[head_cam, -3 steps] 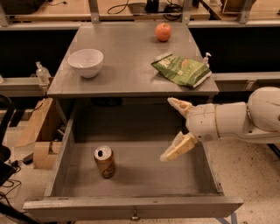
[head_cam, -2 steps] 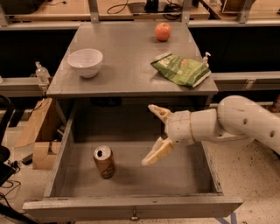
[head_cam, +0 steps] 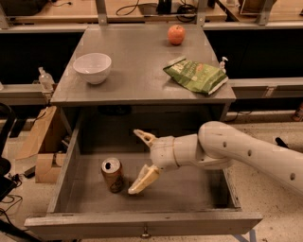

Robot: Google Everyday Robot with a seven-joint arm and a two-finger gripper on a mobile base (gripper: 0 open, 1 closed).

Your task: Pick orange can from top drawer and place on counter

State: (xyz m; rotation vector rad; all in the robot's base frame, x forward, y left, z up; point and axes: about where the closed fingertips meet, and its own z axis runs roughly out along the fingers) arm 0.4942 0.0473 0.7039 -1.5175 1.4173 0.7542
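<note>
Just left of gripper [head_cam: 142, 158], orange can [head_cam: 112, 174], upright

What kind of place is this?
Probably a robotics lab: wooden benches with cables behind the counter, a cardboard box, and the open gripper in the top drawer beside the orange can.

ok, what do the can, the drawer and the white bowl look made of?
The orange can: probably thin metal; silver top with pull-tab opening, printed side. The top drawer: seems grey-finished wood, matte, plank-like walls, small metal knob. The white bowl: smooth, slightly glossy; ceramic or plastic, can't tell. The gripper is open inside the drawer, beside the can.
</note>
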